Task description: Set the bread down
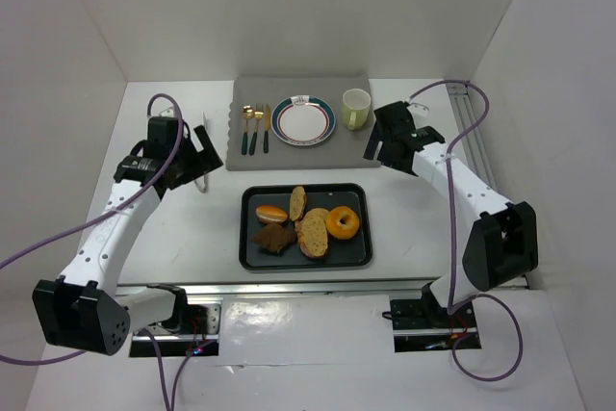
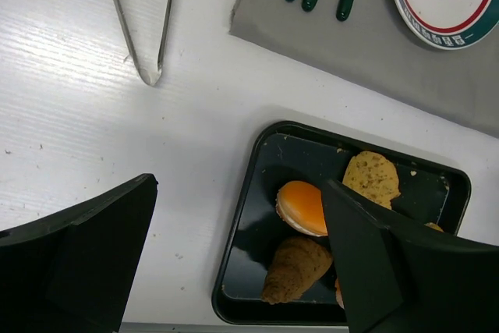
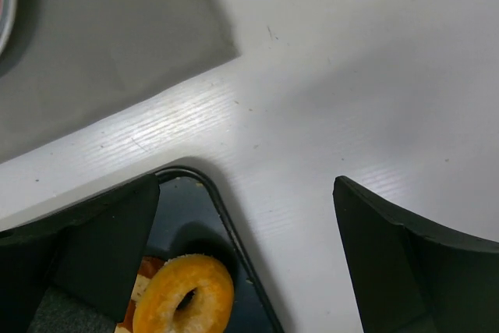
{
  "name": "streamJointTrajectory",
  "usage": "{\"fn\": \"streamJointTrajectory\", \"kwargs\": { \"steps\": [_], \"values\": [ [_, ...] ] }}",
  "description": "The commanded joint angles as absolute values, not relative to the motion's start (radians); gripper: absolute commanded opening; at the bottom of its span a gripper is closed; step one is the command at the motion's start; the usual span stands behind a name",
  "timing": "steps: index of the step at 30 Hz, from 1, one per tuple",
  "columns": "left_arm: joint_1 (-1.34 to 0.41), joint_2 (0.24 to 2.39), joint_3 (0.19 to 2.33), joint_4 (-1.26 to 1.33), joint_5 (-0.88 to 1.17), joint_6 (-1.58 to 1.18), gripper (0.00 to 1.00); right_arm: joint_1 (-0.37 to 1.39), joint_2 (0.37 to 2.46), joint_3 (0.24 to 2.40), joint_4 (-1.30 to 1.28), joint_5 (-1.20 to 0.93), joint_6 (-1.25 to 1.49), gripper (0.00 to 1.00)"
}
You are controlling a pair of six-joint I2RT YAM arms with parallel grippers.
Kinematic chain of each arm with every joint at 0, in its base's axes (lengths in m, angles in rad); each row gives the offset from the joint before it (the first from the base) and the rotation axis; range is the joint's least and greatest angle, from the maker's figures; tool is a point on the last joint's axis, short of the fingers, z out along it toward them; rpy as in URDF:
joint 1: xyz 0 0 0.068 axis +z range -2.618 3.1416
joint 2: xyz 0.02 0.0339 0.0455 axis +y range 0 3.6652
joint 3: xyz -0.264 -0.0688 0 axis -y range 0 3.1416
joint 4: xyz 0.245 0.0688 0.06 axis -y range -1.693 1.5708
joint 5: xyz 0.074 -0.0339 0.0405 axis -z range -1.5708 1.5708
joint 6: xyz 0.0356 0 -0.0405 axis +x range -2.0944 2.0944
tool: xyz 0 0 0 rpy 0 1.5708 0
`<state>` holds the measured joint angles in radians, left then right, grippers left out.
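Note:
A black tray (image 1: 352, 251) at the table's centre holds the bread: an orange bun (image 1: 271, 213), a brown croissant (image 1: 275, 237), two seeded slices (image 1: 314, 234) and a ring-shaped donut (image 1: 342, 222). My left gripper (image 1: 197, 156) hovers open left of the tray, nothing between its fingers. In the left wrist view this gripper (image 2: 238, 185) looks down on the tray's rim (image 2: 240, 224), bun (image 2: 304, 207) and croissant (image 2: 296, 269). My right gripper (image 1: 380, 141) hangs open above the tray's far right corner. The right wrist view shows that gripper (image 3: 246, 185) empty, beside the donut (image 3: 185, 295).
A grey mat (image 1: 327, 156) behind the tray carries a white plate (image 1: 302, 121), green-handled cutlery (image 1: 255, 129) and a pale green cup (image 1: 356, 109). Metal tongs (image 2: 150, 76) lie on the table left of the mat. White walls enclose the table.

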<state>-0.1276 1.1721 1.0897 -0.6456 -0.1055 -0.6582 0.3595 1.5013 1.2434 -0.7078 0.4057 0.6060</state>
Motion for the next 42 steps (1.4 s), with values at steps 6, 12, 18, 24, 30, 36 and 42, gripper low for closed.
{"fn": "streamJointTrajectory", "kwargs": {
  "steps": [6, 12, 18, 24, 30, 36, 42],
  "values": [
    [-0.112, 1.212, 1.141, -0.676, -0.172, -0.652, 1.0, 0.344, 1.451, 1.229, -0.723, 0.456, 0.649, 1.0],
    [-0.101, 1.304, 1.167, -0.757, -0.308, -0.618, 1.0, 0.334, 1.46, 1.239, -0.732, 0.466, 0.658, 1.0],
    [-0.051, 1.335, 1.147, -0.756, -0.201, -0.577, 1.0, 0.334, 1.52, 1.269, -0.716, 0.485, 0.669, 1.0],
    [0.009, 1.459, 1.137, -0.726, -0.095, -0.566, 1.0, 0.325, 1.568, 1.29, -0.739, 0.493, 0.644, 1.0],
    [0.04, 1.632, 1.176, -0.675, -0.04, -0.598, 1.0, 0.307, 1.557, 1.241, -0.683, 0.443, 0.621, 1.0],
    [0.051, 1.796, 1.307, -0.67, -0.109, -0.598, 1.0, 0.298, 1.555, 1.25, -0.693, 0.434, 0.621, 1.0],
    [0.06, 2.058, 1.578, -0.767, -0.164, -0.586, 1.0, 0.298, 1.566, 1.25, -0.683, 0.416, 0.63, 1.0]
  ]
}}
